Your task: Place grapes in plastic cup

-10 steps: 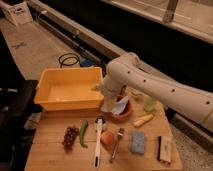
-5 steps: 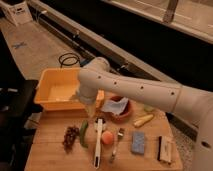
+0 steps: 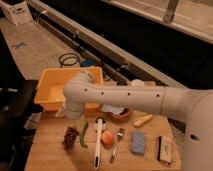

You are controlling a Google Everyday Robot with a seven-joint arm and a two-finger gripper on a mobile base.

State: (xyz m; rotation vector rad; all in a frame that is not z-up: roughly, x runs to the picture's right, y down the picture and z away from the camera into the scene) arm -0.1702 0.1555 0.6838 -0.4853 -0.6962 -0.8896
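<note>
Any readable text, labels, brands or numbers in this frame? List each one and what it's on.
None can be read.
White box, top left: dark markings, too blurred to read.
Floor: blue marks, illegible.
Gripper, at the table's left between the yellow bin and the grapes: no lettering shows.
</note>
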